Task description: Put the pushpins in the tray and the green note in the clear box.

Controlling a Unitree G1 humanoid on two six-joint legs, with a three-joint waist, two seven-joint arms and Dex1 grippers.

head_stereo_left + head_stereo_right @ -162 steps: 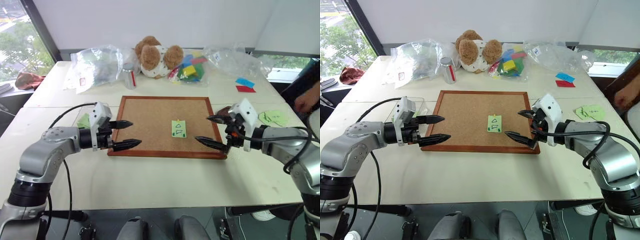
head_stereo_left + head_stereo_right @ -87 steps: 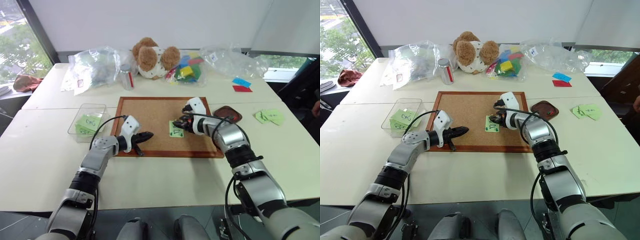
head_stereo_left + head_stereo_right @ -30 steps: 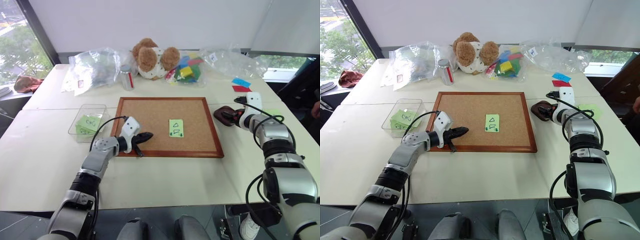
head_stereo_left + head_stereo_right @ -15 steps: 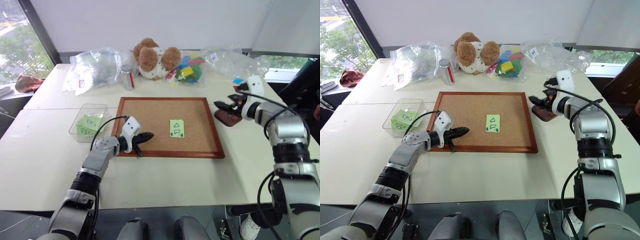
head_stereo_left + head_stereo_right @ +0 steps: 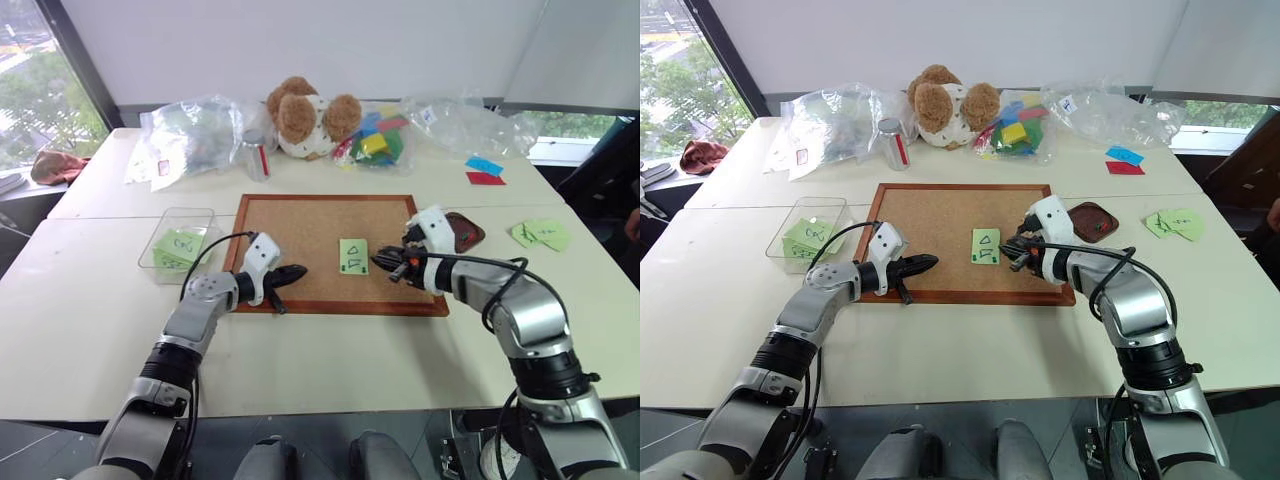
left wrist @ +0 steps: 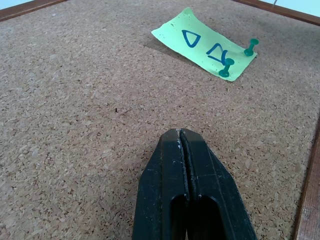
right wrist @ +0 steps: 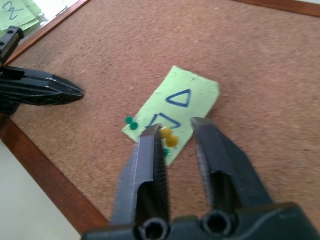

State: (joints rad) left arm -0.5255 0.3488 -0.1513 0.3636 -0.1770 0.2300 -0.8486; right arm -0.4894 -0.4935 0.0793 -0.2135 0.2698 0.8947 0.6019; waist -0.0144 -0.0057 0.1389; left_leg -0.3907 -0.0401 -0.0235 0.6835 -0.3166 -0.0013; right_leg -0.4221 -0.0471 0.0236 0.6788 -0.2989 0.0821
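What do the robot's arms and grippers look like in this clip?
Both arms are rounded silver-grey metal segments with dark joint rings and loose black cables. Each wrist carries a white housing, and the left gripper and right gripper have two tapered black fingers.

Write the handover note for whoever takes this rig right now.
Left gripper: shut, empty, over the wood-framed cork board.
Right gripper: nearly shut, poised at the pinned edge of the light-green square paper note with drawn triangles.
The note lies on the board, held by two small green-headed pushpins; a yellowish head shows beside them.
Done: cannot tell what the small dark reddish-brown tray holds.
Left: pins into the tray, then the note into the small clear plastic box.
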